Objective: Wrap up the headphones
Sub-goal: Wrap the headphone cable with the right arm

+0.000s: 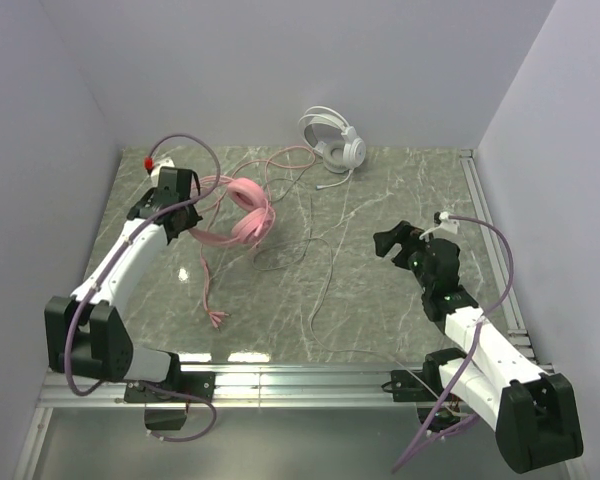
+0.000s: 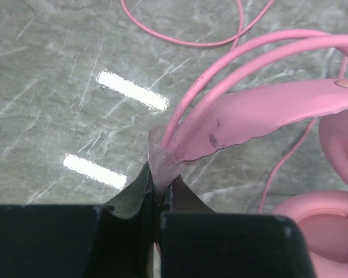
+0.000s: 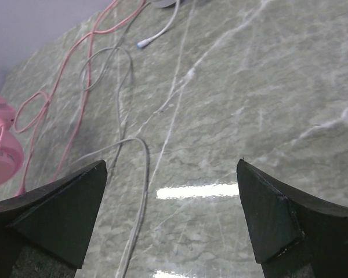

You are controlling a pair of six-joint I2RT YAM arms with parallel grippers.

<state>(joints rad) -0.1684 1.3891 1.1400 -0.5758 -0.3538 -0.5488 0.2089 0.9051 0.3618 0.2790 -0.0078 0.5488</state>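
Glossy grey marble table (image 1: 380,200) between plain lavender walls (image 1: 280,60).

pink headset (image 1: 248,215): all pink, padded round earcups, lying left of centre, headband end pinched in the closed left gripper (image 2: 158,186) | pink cable (image 2: 191,44): loose loops behind it, tail trailing toward near edge | white headset (image 1: 332,138): grey cushions, standing by back wall | white cable (image 3: 147,168): slack, running forward across the middle

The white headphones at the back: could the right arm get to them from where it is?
Probably yes. The right hand is open and empty, and only thin cables lie between it and the white headphones.
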